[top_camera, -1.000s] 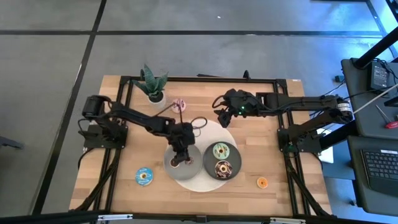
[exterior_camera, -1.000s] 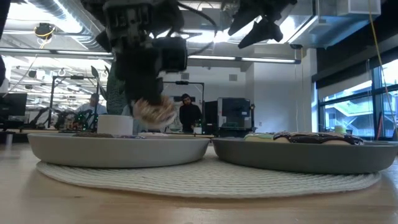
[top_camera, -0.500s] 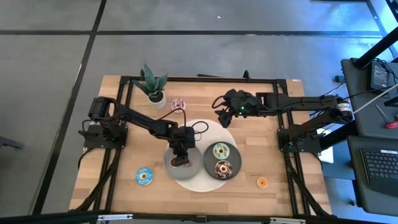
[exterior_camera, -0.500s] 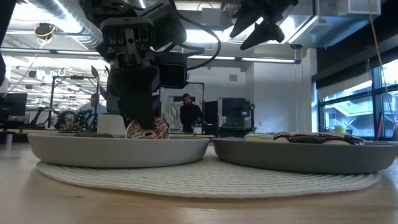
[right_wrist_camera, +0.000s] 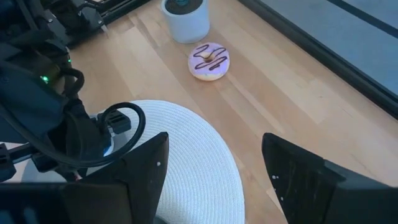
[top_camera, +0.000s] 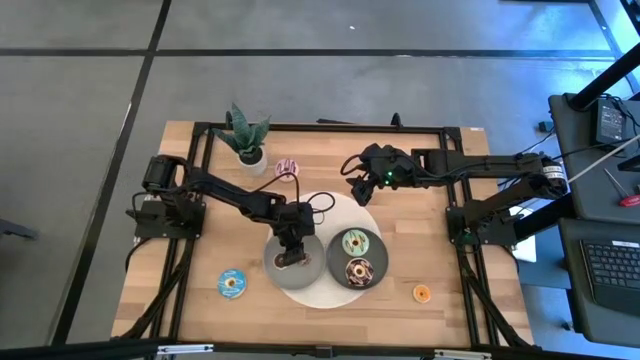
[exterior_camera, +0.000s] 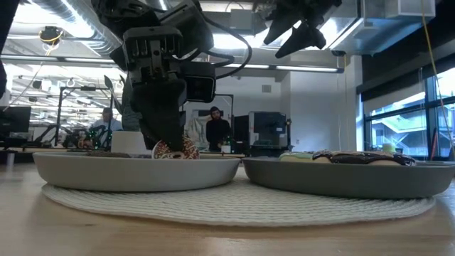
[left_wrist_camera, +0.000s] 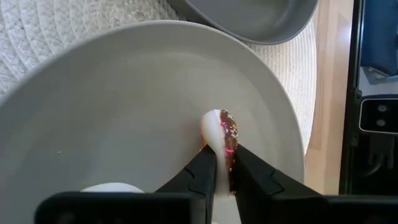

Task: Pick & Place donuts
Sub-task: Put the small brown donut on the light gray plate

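My left gripper (top_camera: 290, 252) is down in the left grey plate (top_camera: 271, 272), shut on a chocolate donut with sprinkles (left_wrist_camera: 226, 132). In the low view that donut (exterior_camera: 175, 149) shows just above the plate's rim (exterior_camera: 135, 171). My right gripper (top_camera: 356, 190) hovers open above the round white mat's far edge, holding nothing. A mint-green donut (top_camera: 355, 242) and a chocolate donut (top_camera: 358, 270) lie flat in the right plate (top_camera: 333, 262). A pink donut with dark stripes (right_wrist_camera: 209, 60) lies by the plant pot. A blue donut (top_camera: 231, 283) and a small orange one (top_camera: 421, 293) lie on the bare wood. My left gripper pinches the chocolate donut's ring (left_wrist_camera: 224, 148) between its two fingers, coming from above and pointing down. The donut stands on edge, its icing to one side. The plate's rim hides its lower part, so whether it rests on the plate floor I cannot tell.
Both plates sit side by side on the woven white mat (top_camera: 330, 208). A potted green plant (top_camera: 245, 137) stands near the far left of the table. Black frame rails run along the table's edges. People and workbenches show in the room behind.
My left gripper has moved down into the left plate, carrying the chocolate donut from above the rim to just inside it, and has stayed shut on it. Most of the drop came first; the last half second shows only a small settling.
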{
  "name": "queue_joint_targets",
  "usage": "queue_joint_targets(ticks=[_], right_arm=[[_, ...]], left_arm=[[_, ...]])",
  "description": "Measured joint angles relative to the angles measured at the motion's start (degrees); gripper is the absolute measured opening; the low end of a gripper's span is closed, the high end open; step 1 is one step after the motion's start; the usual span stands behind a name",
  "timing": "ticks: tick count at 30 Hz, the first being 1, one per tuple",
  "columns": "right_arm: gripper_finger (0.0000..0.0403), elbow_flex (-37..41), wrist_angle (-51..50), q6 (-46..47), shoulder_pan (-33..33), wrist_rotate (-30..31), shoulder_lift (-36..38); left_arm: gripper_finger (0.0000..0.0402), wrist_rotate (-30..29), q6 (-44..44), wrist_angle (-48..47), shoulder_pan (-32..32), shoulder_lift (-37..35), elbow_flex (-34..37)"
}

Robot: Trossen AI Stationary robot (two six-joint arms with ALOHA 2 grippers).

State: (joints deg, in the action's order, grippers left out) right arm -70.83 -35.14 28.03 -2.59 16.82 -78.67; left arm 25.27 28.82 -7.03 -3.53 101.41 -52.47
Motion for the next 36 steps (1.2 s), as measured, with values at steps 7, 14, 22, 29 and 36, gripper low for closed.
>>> queue_joint_targets(ticks=[7, 14, 22, 29, 36], right_arm=[[0.0259, 0.00, 0.00, -0.02, 0.00, 0.00, 0.00], [0.0259, 0.00, 0.00, -0.02, 0.00, 0.00, 0.00], [0.0259, 0.00, 0.00, -0.02, 0.00, 0.00, 0.00], [0.0259, 0.00, 0.00, -0.04, 0.00, 0.00, 0.00], [0.0259, 0.00, -0.15, -0.24, 0.00, 0.00, 0.00]], left_arm=[[0.0055, -0.08, 0.03, 0.00, 0.00, -0.02, -0.02], [0.0095, -0.64, 0.47, 0.00, 0.11, -0.02, -0.02], [0.0145, -0.28, 0.46, 0.00, 0.74, -0.04, -0.02], [0.0166, -0.10, 0.02, -0.13, 1.53, -0.04, -0.04], [0.0167, -0.10, 0.04, -0.24, 1.86, -0.04, -0.04]])
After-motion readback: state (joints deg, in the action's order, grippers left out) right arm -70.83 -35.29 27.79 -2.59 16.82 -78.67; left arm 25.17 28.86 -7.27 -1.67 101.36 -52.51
